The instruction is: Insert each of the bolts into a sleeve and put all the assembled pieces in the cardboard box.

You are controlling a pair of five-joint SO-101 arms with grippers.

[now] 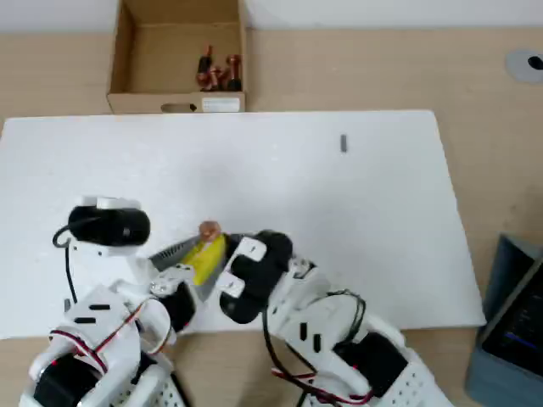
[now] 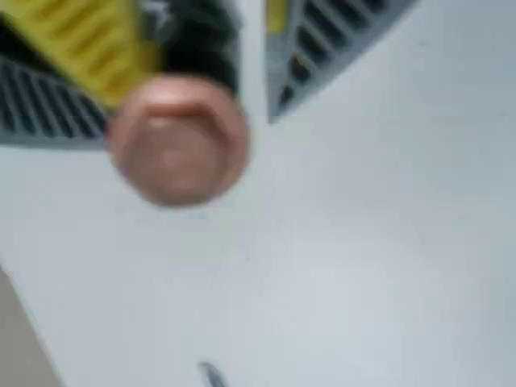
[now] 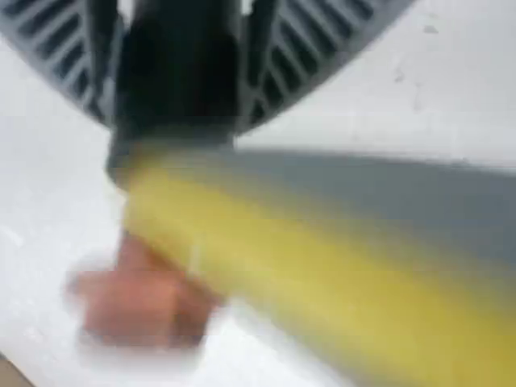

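Well clear of the open cardboard box (image 1: 140, 59), left tool (image 2: 197, 93) clamps the round-headed copper bolt (image 2: 177, 141); right tool (image 3: 179, 121) clamps the black cylindrical sleeve (image 3: 181, 56). I'd square both axes first, then feed slowly.

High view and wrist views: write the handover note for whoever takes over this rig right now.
Left gripper: shut on a copper bolt, over the near part of the white mat.
Right gripper: shut on a black sleeve, held right up against the bolt. Whether the two are joined cannot be told.
Done: several assembled pieces lie in the cardboard box.
Left: finish this pair and box it. One small dark piece lies alone on the mat, too small to identify.
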